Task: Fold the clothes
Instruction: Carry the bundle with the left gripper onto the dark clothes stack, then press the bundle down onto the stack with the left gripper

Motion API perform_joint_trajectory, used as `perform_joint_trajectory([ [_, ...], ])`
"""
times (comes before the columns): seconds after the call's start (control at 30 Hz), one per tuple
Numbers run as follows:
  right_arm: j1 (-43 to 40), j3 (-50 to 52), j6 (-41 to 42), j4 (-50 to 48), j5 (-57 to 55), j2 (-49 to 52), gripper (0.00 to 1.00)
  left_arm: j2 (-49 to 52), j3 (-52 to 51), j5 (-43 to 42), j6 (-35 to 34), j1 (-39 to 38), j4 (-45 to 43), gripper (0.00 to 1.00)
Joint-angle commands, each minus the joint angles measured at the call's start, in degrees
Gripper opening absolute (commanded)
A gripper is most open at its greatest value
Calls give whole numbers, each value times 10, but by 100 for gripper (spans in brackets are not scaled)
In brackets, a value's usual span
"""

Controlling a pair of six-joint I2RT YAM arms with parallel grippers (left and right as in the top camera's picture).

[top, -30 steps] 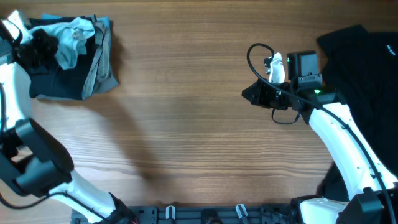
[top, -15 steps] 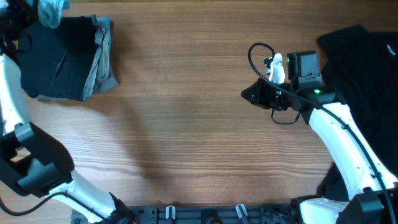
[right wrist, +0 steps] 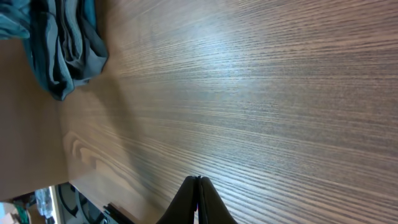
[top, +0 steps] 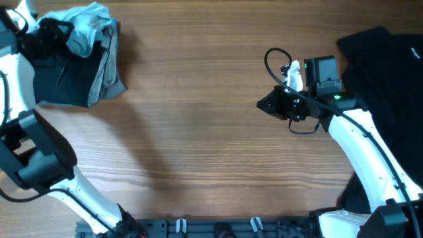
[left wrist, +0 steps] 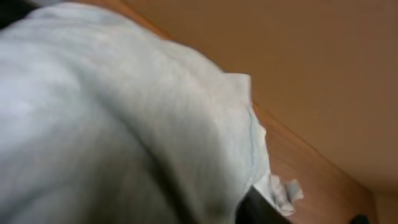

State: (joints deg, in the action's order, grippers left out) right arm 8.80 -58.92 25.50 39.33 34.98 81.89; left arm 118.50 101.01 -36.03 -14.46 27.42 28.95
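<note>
A crumpled pale light-blue T-shirt lies on top of a stack of folded dark and grey clothes at the far left. My left gripper is right beside it, at its left edge. Much of the left wrist view is filled by blurred pale shirt fabric, which hides the jaws. A black T-shirt is spread at the right edge, partly under my right arm. Over bare wood right of centre, my right gripper is shut and empty, its tips pressed together. The right wrist view shows the stack far off.
The wooden table stretches between the two arms. A black rail with clips runs along the front edge. A black cable loop sticks up from the right wrist.
The left gripper carried the pale shirt up past the far edge, then came back down. The shirt now sits bunched on the stack's top right. The right arm has stayed still.
</note>
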Motion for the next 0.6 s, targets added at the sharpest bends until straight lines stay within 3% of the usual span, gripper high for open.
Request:
perform_joint_trajectory([
  [0.0,0,-10,2,0,12,-6,4,-40,7,40,7,19,72,53],
  [0.17,0,-10,2,5,12,-6,4,-99,8,40,8,35,161,71],
  [0.3,0,-10,2,6,11,-6,4,-161,8,48,51,40,202,88],
  [0.37,0,-10,2,6,11,-6,4,-187,8,69,54,40,210,90],
  [0.47,0,-10,2,6,11,-6,4,-205,7,87,56,38,207,86],
  [0.5,0,-10,2,6,11,-6,4,-205,7,88,58,37,205,79],
  [0.57,0,-10,2,5,11,-6,5,-193,3,100,92,29,199,54],
])
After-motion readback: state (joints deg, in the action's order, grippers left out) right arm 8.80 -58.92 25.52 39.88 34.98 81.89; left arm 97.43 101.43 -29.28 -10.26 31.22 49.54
